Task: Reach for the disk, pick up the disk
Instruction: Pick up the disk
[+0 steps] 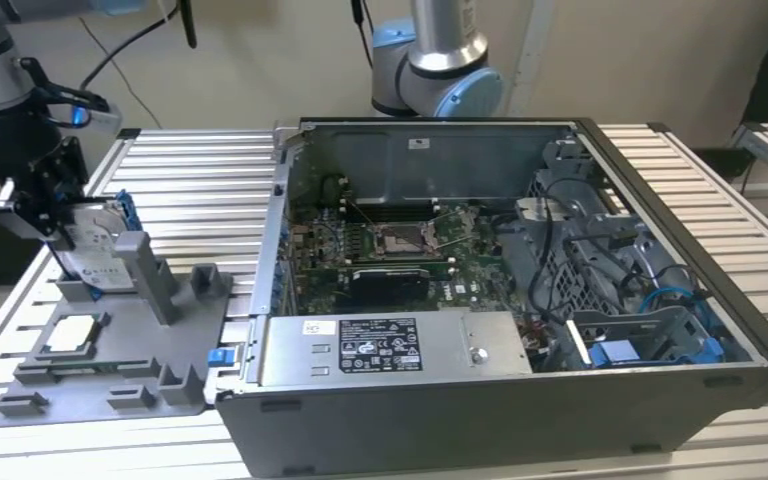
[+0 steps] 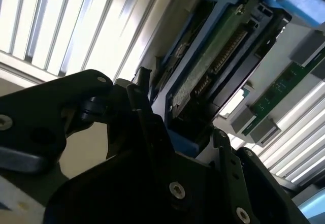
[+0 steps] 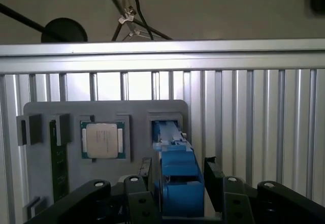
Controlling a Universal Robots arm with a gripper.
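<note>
The disk (image 1: 97, 245) stands on edge in a slot of the grey holder (image 1: 157, 345) at the exterior view's left, silver with a blue frame. My gripper (image 1: 71, 232) is down over its top edge. In the first wrist view the blue-framed disk (image 3: 177, 178) sits between my two black fingers (image 3: 146, 181), with a thin dark gap on one side; the gripper (image 3: 179, 167) is open around it. The second wrist view shows the disk (image 2: 213, 61) edge-on, circuit board side visible, inside the gripper (image 2: 183, 104). The disk's lower end is still in the slot.
A small square chip (image 1: 75, 330) lies in a recess of the holder, and shows as chip (image 3: 101, 140) beside a green memory stick (image 3: 58, 163). The open computer case (image 1: 491, 420) is close on the exterior view's right. Another arm's base (image 1: 438, 70) stands behind it.
</note>
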